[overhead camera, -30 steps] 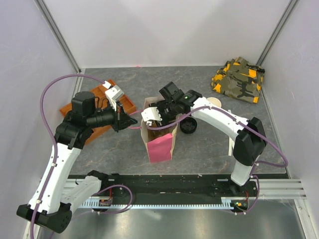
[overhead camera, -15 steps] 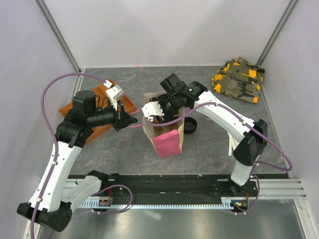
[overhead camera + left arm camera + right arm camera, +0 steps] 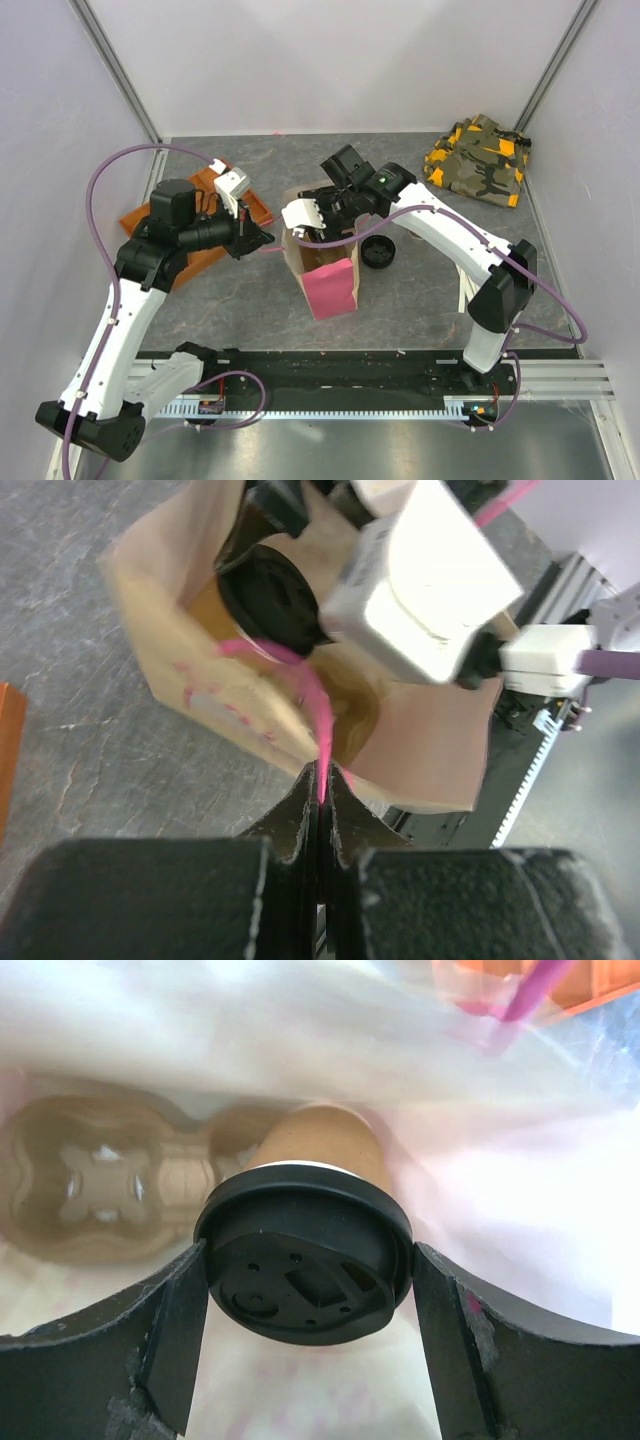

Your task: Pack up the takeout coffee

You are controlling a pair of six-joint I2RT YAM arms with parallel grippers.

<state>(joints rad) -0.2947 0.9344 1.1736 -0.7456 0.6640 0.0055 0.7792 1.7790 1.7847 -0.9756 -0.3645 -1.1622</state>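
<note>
The takeout coffee [image 3: 305,1270], a tan cup under a black lid, hangs inside the paper bag [image 3: 325,275]. My right gripper [image 3: 310,1260] is shut on it, one finger against each side of the lid. Below it, on the bag's floor, lies a cardboard cup carrier [image 3: 100,1185]. In the left wrist view the black lid [image 3: 270,590] shows in the bag's mouth [image 3: 250,710]. My left gripper [image 3: 321,780] is shut on the bag's pink handle [image 3: 318,705] and holds it out to the left. From above, the right gripper [image 3: 312,225] reaches into the bag from the right and the left gripper [image 3: 262,240] stands just left of it.
A loose black lid [image 3: 378,252] lies on the table right of the bag. An orange tray [image 3: 160,215] sits at the left under my left arm. A camouflage cloth [image 3: 480,158] lies in the back right corner. Walls close in on three sides.
The right arm has lifted the cup a little higher in the bag, and the bag has swung and shifted slightly. The left gripper has stayed at about the same height, still on the handle.
</note>
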